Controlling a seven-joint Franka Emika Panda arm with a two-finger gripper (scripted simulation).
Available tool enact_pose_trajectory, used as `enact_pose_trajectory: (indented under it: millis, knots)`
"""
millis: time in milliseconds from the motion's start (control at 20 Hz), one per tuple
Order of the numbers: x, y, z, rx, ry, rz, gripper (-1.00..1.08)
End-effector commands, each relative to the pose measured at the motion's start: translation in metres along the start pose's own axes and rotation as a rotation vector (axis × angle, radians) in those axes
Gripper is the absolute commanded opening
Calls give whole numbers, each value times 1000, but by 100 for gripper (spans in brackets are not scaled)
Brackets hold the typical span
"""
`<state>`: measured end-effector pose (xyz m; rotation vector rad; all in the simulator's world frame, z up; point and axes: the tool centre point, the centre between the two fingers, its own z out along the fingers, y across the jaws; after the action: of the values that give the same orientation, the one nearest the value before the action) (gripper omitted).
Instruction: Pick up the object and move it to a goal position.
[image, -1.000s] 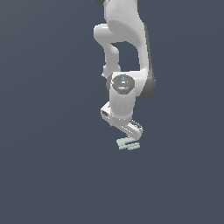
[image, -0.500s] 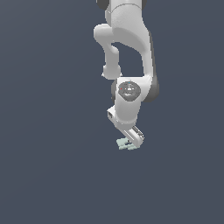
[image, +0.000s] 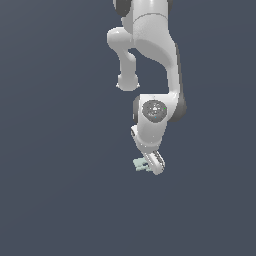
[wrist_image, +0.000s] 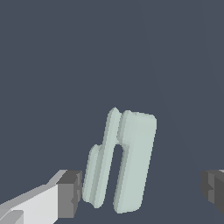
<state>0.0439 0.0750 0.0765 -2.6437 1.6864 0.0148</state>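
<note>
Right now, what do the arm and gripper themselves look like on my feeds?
The arm is glossy white with rounded links, dark grey bands at the joints, and a round grey cap on the wrist joint. No cables or markings show. The gripper has white fingers tipped with dark grey, blocky pads.

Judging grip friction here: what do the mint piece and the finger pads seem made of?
The mint piece: looks like matte moulded plastic, with rounded edges, a uniform pale colour and no gloss. The finger pads: dark grey and dull, perhaps rubber. It is a render, so both are guesses.
</note>
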Motion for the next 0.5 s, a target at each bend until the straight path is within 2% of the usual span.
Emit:
enact_pose_trajectory:
  millis: [0,450]
  knots:
    - [-3,-3,4,0,3,53,100]
    - [-9,-10,13,1,10,169,100]
